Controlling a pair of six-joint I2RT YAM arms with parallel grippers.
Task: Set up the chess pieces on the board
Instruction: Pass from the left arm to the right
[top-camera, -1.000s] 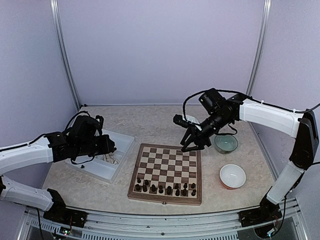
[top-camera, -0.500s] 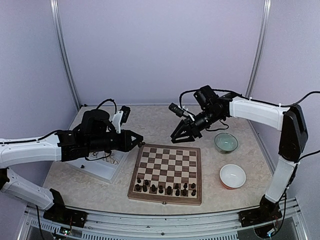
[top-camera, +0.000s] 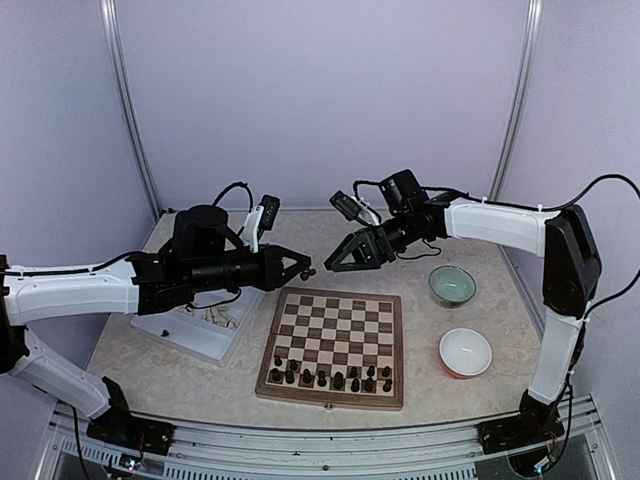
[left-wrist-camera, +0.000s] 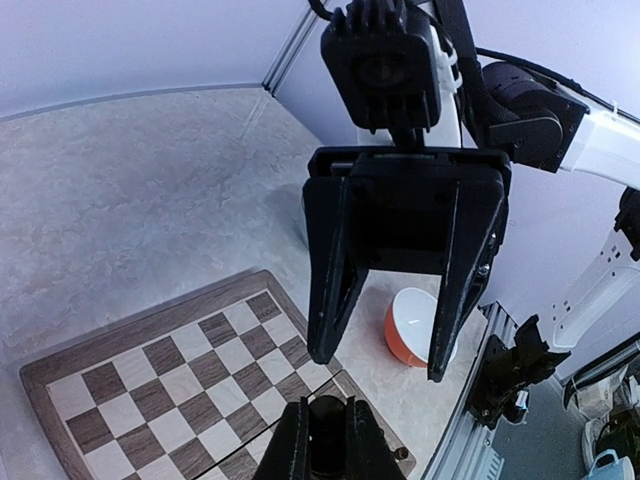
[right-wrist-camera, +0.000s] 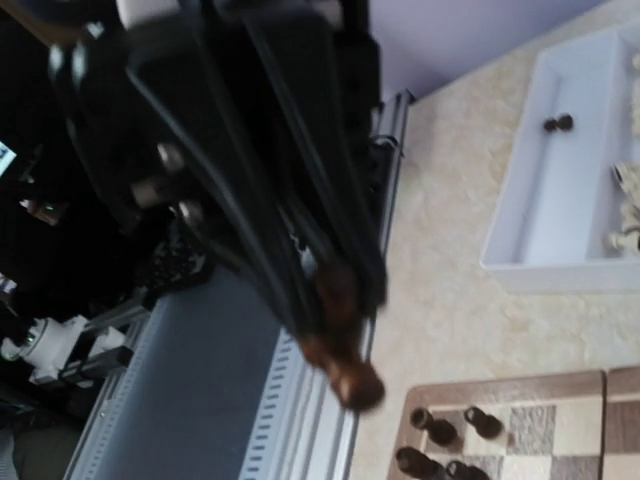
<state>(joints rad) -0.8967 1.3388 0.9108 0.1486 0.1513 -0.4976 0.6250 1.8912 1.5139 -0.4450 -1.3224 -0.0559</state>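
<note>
The left gripper (top-camera: 301, 268) is clamping a dark chess piece (left-wrist-camera: 327, 420) between its fingertips, holding it in the air above the far edge of the board (top-camera: 338, 292), toward the board's left corner. The right gripper (top-camera: 336, 262) is facing it tip to tip over that same far edge. Its two fingers are standing apart with nothing between them, and a small gap is showing between their tips and the held piece.

Both arms are reaching in from either side of the board, the left one crossing above a white tray (top-camera: 190, 340) that is lying just left of the board. Pale chessmen (top-camera: 222, 318) are lying in the tray, and the blurred right wrist view is also showing one dark chessman (right-wrist-camera: 556, 123) there. More dark chessmen (top-camera: 330, 378) are standing on the board's two nearest rows. A green bowl (top-camera: 452, 287) is sitting right of the board's far right corner, and a white bowl (top-camera: 465, 352) is sitting right of the board's right edge.
</note>
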